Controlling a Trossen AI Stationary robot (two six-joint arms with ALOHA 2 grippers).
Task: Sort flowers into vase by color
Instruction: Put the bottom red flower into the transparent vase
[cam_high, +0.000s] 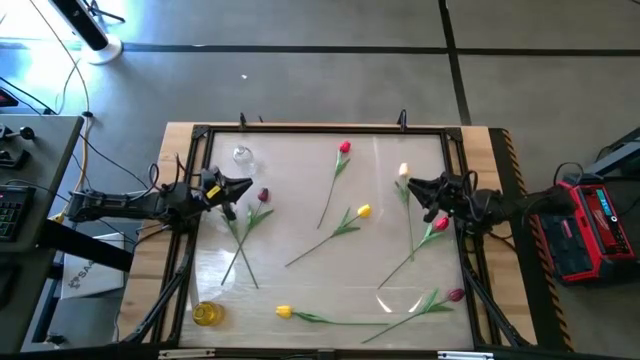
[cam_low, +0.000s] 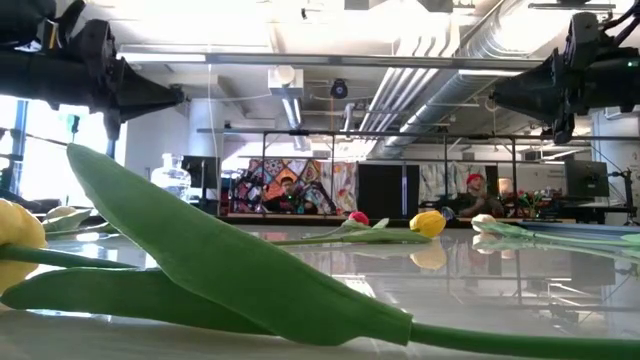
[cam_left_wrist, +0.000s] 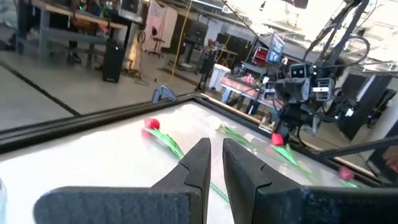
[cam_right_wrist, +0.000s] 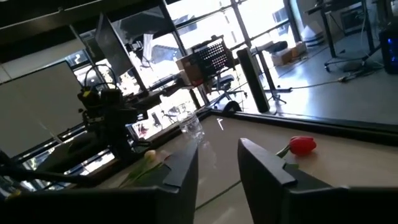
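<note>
High view gives the full layout: glossy white worktop (cam_high: 300, 290) in a dark frame on a pale wood base, artificial tulips scattered flat on it, none in a vase. Red-pink tulip (cam_high: 344, 148) lies toward the far middle, a yellow tulip (cam_high: 363, 211) at centre, another yellow tulip (cam_high: 284, 312) near the front edge, a dark maroon tulip (cam_high: 263, 196) left of centre, a maroon tulip (cam_high: 456, 295) front right, a cream-white tulip (cam_high: 403, 171) and a red tulip (cam_high: 441, 223) close to the right arm. All have long thin green stems with narrow leaves and small closed heads. Clear glass vase (cam_high: 242, 156) stands far left; amber glass vase (cam_high: 207, 314) stands front left. Left gripper (cam_high: 240, 187) hangs above the worktop next to the maroon head; left wrist view shows its dark wedge-shaped fingers (cam_left_wrist: 196, 163) almost pressed together with a thin gap, pinching nothing. Right gripper (cam_high: 412, 186) hangs above the worktop near the cream-white head; right wrist view shows its fingers (cam_right_wrist: 180, 167) spread apart, empty. The low view shows the room behind: ceiling ducts, a colourful panel, two people seated far off, plus one broad smooth green leaf (cam_low: 220, 250) filling the foreground, plastic-looking. Only the high view shows the red device (cam_high: 585, 228) right of the table.
</note>
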